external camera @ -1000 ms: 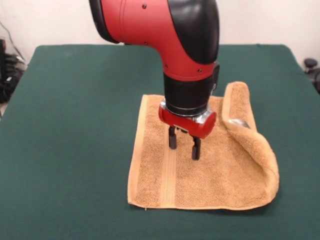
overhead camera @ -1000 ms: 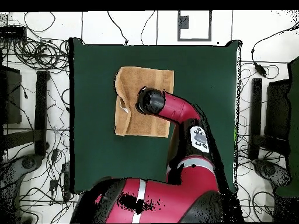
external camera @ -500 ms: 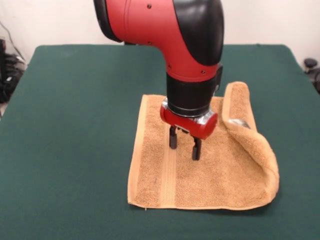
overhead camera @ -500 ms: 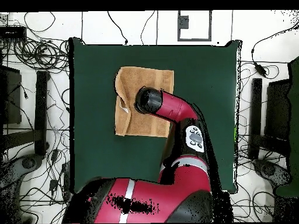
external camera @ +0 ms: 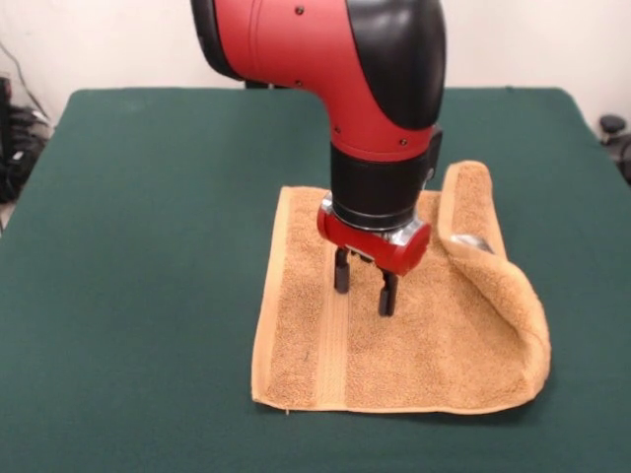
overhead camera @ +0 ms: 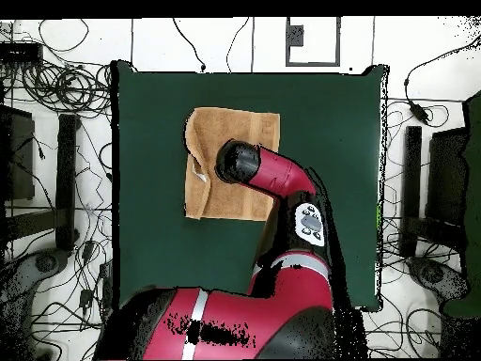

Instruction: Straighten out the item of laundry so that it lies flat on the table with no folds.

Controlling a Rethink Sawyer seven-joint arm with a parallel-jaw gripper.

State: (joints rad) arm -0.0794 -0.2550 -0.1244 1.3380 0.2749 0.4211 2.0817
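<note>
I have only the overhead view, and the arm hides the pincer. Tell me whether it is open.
Observer: The front view shows the pincer open, with nothing between its fingers.
Operator: Give me its place on the towel.
Observer: It points straight down at the towel, just right of the woven band as the front view shows it. I cannot tell whether the tips touch.
Operator: Describe how the fold stands.
Observer: In the front view the towel's right side curls up off the table and arches back over the towel. The rest lies flat.
</note>
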